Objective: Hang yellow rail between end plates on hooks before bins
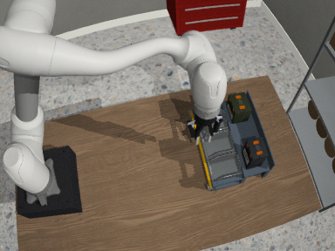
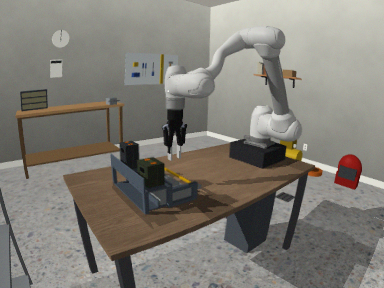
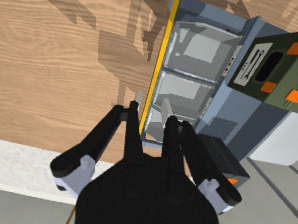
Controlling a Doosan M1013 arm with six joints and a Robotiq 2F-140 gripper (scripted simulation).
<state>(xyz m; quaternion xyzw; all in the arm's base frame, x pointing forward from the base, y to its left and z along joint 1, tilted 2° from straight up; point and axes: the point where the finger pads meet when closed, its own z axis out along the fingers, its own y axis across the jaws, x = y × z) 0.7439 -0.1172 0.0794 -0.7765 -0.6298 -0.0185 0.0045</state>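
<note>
Yellow slim straight rail (image 3: pixel 159 65) fronts boxy grey bins (image 3: pixel 200 50).

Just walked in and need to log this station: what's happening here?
A white arm's gripper hangs above the rail side of the grey bin rack, fingers partly closed and holding nothing. The yellow rail already lies along the front of the bins. From these views I can't tell whether it sits between the hook plates or on one.
</note>
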